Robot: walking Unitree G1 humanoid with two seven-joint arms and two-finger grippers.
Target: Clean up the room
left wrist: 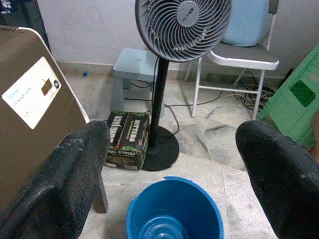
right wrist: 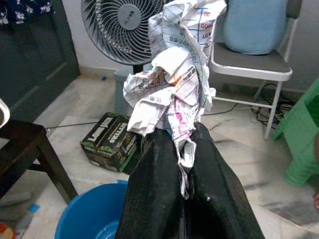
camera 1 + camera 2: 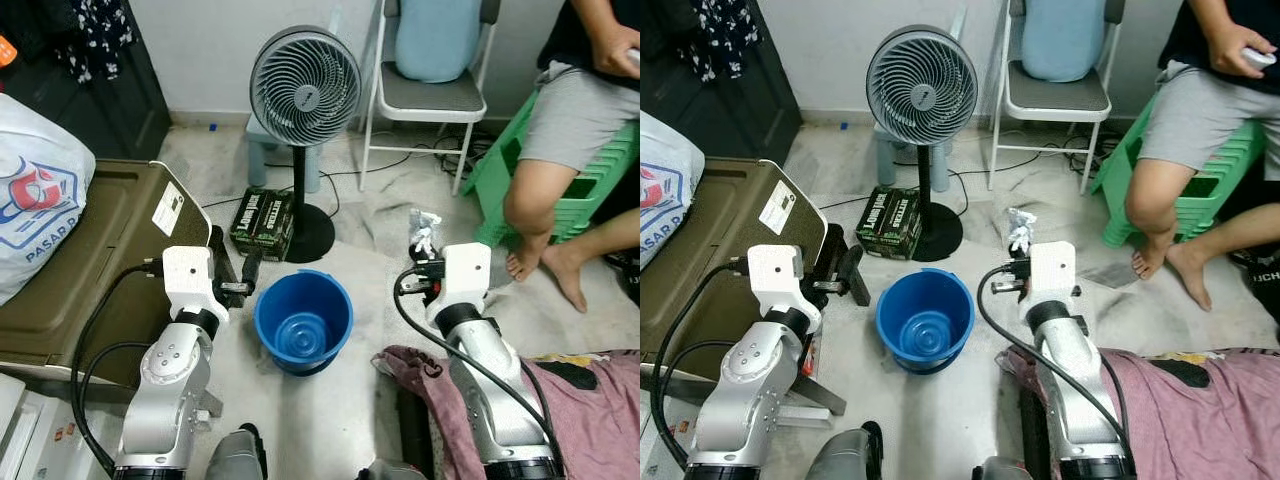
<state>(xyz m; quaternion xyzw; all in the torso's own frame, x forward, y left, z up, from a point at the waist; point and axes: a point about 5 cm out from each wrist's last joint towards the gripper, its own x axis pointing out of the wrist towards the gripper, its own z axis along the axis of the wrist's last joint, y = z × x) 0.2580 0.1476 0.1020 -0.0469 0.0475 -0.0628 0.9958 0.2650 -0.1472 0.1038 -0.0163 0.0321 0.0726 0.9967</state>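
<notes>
A blue bucket (image 3: 303,322) stands on the floor between my two arms, empty inside. My right gripper (image 3: 422,250) is shut on a crumpled printed paper (image 2: 172,79), held just right of the bucket and a little above its rim. The paper (image 3: 423,231) sticks up from the black fingertips. My left gripper (image 3: 248,270) is open with nothing between its fingers (image 1: 65,179), hovering at the bucket's left edge. In the left wrist view the bucket (image 1: 172,211) lies below and ahead of the fingers.
A standing fan (image 3: 305,90) and a dark carton (image 3: 262,223) sit behind the bucket. A brown case (image 3: 90,250) with a plastic bag (image 3: 35,195) is at left. A folding chair (image 3: 432,95), a seated person (image 3: 575,130) on a green stool, and purple cloth (image 3: 590,420) are at right.
</notes>
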